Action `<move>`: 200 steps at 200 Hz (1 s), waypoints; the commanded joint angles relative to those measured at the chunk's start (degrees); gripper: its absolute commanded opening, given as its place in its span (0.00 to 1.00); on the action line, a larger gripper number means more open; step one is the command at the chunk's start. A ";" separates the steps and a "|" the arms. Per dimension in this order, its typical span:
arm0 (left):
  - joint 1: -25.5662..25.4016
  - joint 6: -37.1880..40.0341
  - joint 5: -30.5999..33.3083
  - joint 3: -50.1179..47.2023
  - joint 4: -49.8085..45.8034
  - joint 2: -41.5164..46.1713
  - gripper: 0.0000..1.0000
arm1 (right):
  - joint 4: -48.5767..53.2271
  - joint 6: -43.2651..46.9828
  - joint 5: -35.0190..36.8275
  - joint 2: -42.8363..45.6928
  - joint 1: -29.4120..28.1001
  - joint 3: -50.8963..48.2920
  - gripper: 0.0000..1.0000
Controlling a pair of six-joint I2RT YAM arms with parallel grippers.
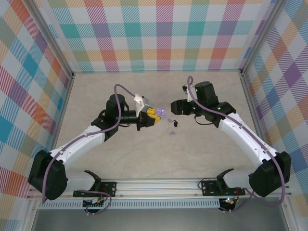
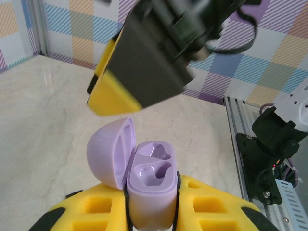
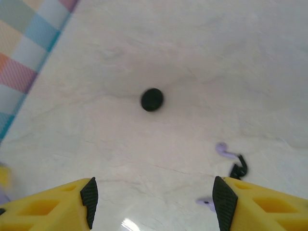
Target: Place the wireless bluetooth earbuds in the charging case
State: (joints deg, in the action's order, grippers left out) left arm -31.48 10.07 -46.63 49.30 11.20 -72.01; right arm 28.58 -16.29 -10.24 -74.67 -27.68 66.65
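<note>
Lavender earbuds [image 3: 221,149]: likely light, slick; pinch stem | left end effector [image 2: 152,204] clamps charging case [image 2: 151,175] | right end effector [image 3: 155,196] spread

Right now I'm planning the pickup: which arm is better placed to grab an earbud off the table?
Right. The right fingers are open and empty over the table, a lavender earbud close by; the left fingers hold the open charging case.
</note>
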 commanded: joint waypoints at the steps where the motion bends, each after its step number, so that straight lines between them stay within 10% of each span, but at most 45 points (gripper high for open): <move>1: -0.94 -2.13 1.18 -2.05 3.34 3.95 0.22 | 6.17 -2.47 4.50 -3.09 0.31 0.35 0.67; 200: -2.79 -7.60 6.20 -9.48 3.65 13.83 0.22 | 3.23 -14.09 -1.87 -24.28 -4.75 -5.58 0.49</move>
State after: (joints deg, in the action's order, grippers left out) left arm -33.74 3.16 -40.80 40.62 12.80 -59.24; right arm 32.84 -26.65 -10.59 -97.80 -31.90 62.54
